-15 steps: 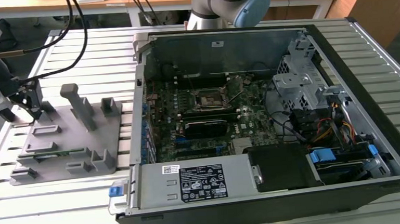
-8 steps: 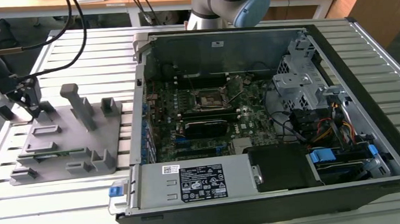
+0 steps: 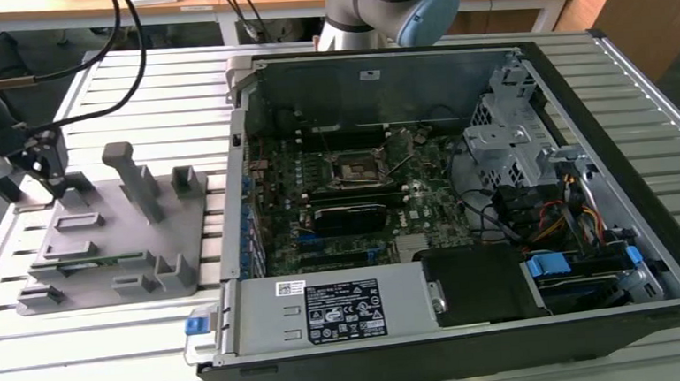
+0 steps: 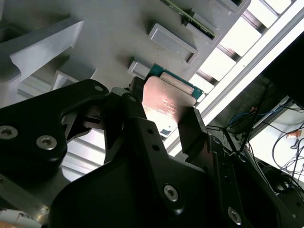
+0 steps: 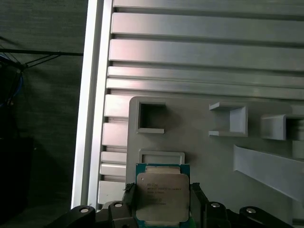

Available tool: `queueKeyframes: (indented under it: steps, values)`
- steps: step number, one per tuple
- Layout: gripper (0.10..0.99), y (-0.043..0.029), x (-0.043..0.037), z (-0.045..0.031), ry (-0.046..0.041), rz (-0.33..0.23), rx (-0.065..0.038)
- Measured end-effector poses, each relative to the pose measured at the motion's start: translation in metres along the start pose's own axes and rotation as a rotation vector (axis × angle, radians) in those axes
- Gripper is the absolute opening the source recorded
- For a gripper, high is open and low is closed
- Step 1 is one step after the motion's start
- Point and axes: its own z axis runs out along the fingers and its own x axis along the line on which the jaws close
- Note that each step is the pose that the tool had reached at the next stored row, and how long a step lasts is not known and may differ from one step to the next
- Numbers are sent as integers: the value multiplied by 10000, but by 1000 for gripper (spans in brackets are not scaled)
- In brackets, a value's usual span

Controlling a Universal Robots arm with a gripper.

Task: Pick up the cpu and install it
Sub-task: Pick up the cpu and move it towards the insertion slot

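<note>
Since the black two-finger gripper (image 5: 161, 198) sits closed on the cpu (image 5: 162, 195), a small flat square chip with a shiny silver metal lid and a green rim, the step in hand reads as the pick-up. The cpu lies between the fingers (image 5: 197, 195), pinched by two opposite edges in both wrist views, lid (image 4: 166, 100) facing toward the palm. It has cleared the grey plastic fixture plate (image 5: 209, 161) under the fingertips.

To do it well, my judgement:
- hold by the edges only, with light force
- keep the chip level, no tilt
- come straight up off the shallow grey pocket frame (image 5: 161, 156) just beyond the fingertips
- mind the tall grey upright post (image 3: 130, 178) beside the gripper (image 3: 47, 169)

The black square socket (image 3: 355, 170) sits well apart from the gripper, inside the open black computer case (image 3: 618, 94).

Writing:
- Faint lines of print run across the cpu lid.
- White printed stickers (image 3: 344, 307) sit on the silver power supply box, far from the gripper.
- A small white label (image 3: 368, 74) is on the case's inner wall.
</note>
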Motion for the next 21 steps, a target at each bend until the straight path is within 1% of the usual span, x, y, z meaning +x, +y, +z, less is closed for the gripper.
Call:
queueKeyframes:
  steps: [9,21]
  values:
    - [537,6,1,-31,-1,0,0]
    - [537,21,1,-54,0,0,0]
